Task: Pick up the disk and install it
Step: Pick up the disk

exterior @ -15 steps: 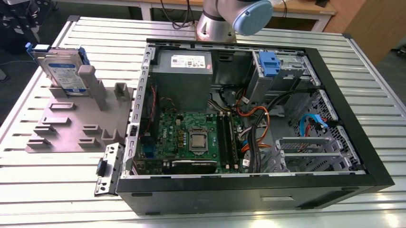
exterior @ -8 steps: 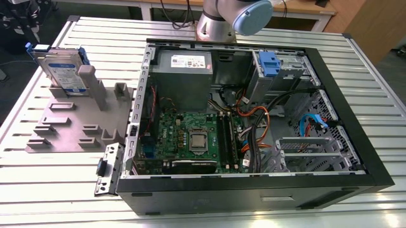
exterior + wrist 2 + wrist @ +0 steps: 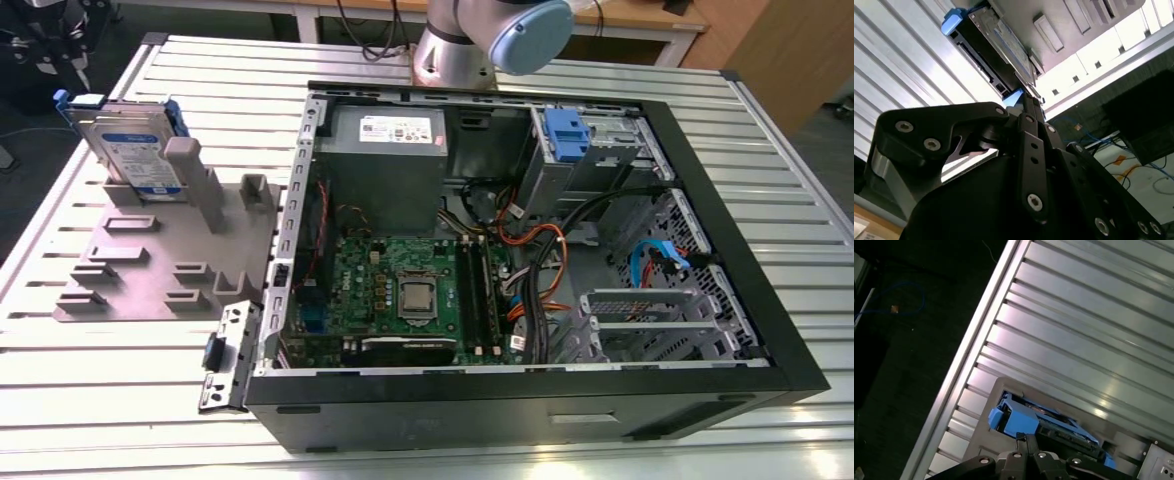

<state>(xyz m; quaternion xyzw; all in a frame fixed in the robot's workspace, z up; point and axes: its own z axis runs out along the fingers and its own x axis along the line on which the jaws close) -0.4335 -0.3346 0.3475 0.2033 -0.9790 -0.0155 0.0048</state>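
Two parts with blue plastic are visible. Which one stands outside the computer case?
The disk, upright in the grey holder at the exterior view's left; the blue clip sits inside the case and has no silver body.

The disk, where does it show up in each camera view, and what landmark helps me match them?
Exterior view: the disk stands upright in the grey holder, at the exterior view's left.
Second wrist view: the disk edge-on, just beyond the claw.
First wrist view: the disk just beyond the claw.
Shared landmark: the ribbed table.
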